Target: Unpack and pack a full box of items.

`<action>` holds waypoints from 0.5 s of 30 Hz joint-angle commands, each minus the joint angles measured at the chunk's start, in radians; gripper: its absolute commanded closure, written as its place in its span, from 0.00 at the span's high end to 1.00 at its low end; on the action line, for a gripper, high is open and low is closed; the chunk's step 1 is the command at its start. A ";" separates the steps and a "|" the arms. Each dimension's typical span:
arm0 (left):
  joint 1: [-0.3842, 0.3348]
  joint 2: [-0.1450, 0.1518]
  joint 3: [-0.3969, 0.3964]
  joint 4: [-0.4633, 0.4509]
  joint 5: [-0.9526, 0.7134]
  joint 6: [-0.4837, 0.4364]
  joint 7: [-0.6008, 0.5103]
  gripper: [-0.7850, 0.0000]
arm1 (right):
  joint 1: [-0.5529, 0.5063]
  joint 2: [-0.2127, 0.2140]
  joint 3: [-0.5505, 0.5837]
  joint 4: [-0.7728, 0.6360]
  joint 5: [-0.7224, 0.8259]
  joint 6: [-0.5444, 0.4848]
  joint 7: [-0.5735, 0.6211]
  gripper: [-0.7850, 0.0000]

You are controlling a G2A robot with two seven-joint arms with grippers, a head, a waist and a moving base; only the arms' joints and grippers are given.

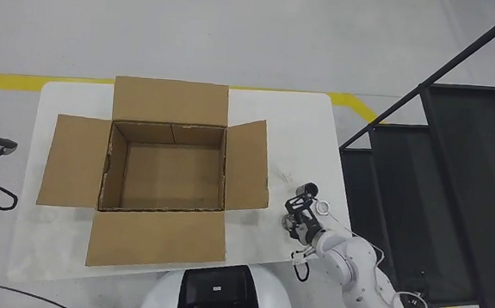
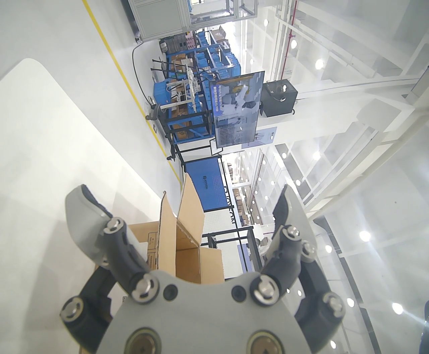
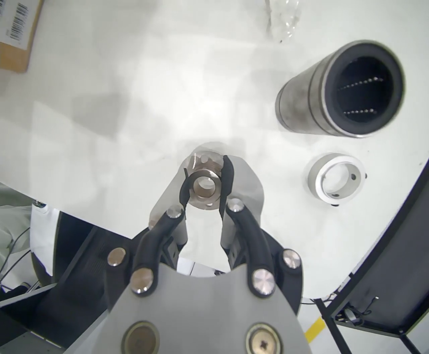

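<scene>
An open cardboard box [image 1: 166, 176] sits mid-table with all flaps spread; its inside looks bare. My right gripper [image 3: 204, 176] is near the table's front right corner, shut on a small flanged metal bushing [image 3: 203, 189] at the tabletop. Beside it are a long steel linear bearing [image 3: 338, 90] standing on end and a white metal collar ring [image 3: 335, 181]. In the top view the right gripper [image 1: 299, 220] is just right of the box's right flap. My left gripper [image 2: 187, 208] hangs off the table's left side, open and holding nothing, with the box [image 2: 181, 241] beyond it.
The white table [image 1: 301, 132] ends close to the right gripper. A dark metal staircase [image 1: 435, 184] stands right of the table. A clear plastic scrap [image 3: 283, 16] lies beyond the bearing. A box flap corner with a barcode label [image 3: 16, 30] is nearby.
</scene>
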 commanded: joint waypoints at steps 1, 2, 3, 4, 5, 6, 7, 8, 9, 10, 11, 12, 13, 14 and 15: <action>0.000 0.000 0.000 0.000 0.000 0.000 0.000 1.00 | 0.008 -0.001 -0.015 0.012 -0.019 0.011 -0.004 0.00; 0.000 0.000 0.000 0.000 0.000 0.000 0.000 1.00 | 0.011 -0.001 -0.020 0.019 -0.025 0.021 -0.008 0.00; 0.000 0.000 0.000 0.000 0.000 0.000 0.000 1.00 | 0.014 -0.001 -0.025 0.027 -0.031 0.029 -0.011 0.00; 0.000 0.000 0.000 0.000 0.000 0.000 0.000 1.00 | 0.017 -0.002 -0.029 0.035 -0.033 0.035 -0.013 0.00; 0.000 0.000 0.000 0.000 0.000 0.000 0.000 1.00 | 0.020 -0.002 -0.031 0.043 -0.035 0.042 -0.015 0.00; 0.000 0.000 0.000 0.000 0.000 0.000 0.000 1.00 | 0.024 -0.002 -0.034 0.050 -0.040 0.047 -0.016 0.00; 0.000 0.000 0.000 0.000 0.000 0.000 0.000 1.00 | 0.027 -0.002 -0.036 0.056 -0.042 0.051 -0.018 0.00; 0.000 0.000 0.000 0.000 0.000 0.000 0.000 1.00 | 0.030 -0.002 -0.038 0.059 -0.044 0.057 -0.019 0.00; 0.000 0.000 0.000 0.000 0.000 0.000 0.000 1.00 | 0.031 -0.002 -0.039 0.060 -0.049 0.066 -0.021 0.00; 0.000 0.000 0.000 0.000 0.000 0.000 0.000 1.00 | 0.031 -0.002 -0.039 0.059 -0.052 0.072 -0.022 0.22; 0.000 0.000 0.000 0.000 0.000 0.000 0.000 1.00 | 0.030 -0.001 -0.038 0.055 -0.054 0.075 -0.022 0.45; 0.000 0.000 0.000 0.000 0.000 0.000 0.000 1.00 | 0.026 0.000 -0.036 0.048 -0.058 0.078 -0.022 0.64; 0.000 0.000 0.000 0.000 0.000 0.000 0.000 1.00 | 0.021 0.001 -0.033 0.041 -0.062 0.081 -0.023 0.76; 0.000 0.000 0.000 0.000 0.000 0.000 0.000 1.00 | 0.017 0.002 -0.030 0.034 -0.070 0.082 -0.022 0.82; 0.000 0.000 0.000 0.000 0.000 0.000 0.000 1.00 | 0.012 0.003 -0.028 0.028 -0.078 0.082 -0.020 0.78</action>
